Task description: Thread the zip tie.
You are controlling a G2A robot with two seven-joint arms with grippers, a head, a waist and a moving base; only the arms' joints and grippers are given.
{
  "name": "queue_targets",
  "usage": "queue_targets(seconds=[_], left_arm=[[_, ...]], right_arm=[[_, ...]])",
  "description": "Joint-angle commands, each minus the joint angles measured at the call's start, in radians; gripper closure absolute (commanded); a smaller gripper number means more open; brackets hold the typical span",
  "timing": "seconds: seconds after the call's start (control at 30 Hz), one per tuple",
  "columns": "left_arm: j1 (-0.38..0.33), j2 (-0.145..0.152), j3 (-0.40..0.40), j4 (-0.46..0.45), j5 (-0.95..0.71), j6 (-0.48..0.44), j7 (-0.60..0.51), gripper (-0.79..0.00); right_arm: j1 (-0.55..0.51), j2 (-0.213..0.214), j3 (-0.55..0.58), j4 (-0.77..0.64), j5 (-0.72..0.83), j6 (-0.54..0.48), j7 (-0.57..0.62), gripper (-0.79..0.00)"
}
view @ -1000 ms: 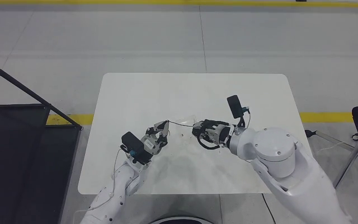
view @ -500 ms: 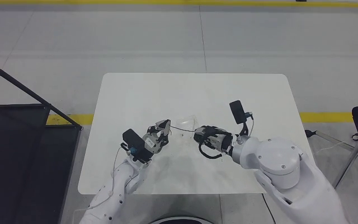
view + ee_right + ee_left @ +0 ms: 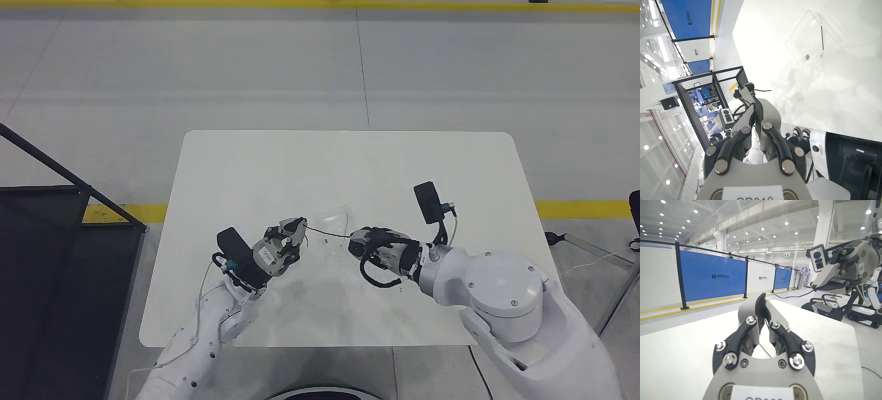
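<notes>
A grey hall floor [image 3: 300,70] with yellow lines surrounds the work, and blue fence panels [image 3: 711,275] stand beyond it. The white table [image 3: 450,170] carries little, and both arms meet over its middle, a bit nearer the robot's edge than the far one.

The left gripper [image 3: 295,228] and the right gripper [image 3: 353,239] face each other tip to tip, near but apart, both raised off the table top. Each has its jaws pressed together. A clear tray [image 3: 338,214] lies flat on the table just beyond the gap between them, toward the far edge. A short black strip [image 3: 821,37] and a small brown speck rest in it.

The zip tie [image 3: 325,233], thin and black, runs through the air from one gripper to the other, and each pair of jaws seems clamped on one end of it. A free bit pokes out past the left fingertips. Which end is the head is too small to tell.

This looks like the lining-up step: the tie is lifted and held at both ends, with no closed loop to be seen. The next move calls for bending the tie round so that its tip points squarely at the head's slot. It then needs a slow, straight push with very little sideways error, since the tip is thin and will flex.
</notes>
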Motion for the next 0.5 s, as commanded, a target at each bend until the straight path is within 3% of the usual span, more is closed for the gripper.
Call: queue_targets(seconds=[0.0,0.47], left_arm=[[0.001,0.0,0.0,0.0,0.003,-0.001,0.004,0.0],[0.004,0.001,-0.002,-0.002,0.006,0.0,0.009,0.0]], right_arm=[[0.003,-0.001,-0.001,0.005,0.002,0.003,0.0,0.0],[0.041,-0.012,-0.015,0.048,0.028,0.003,-0.004,0.0]])
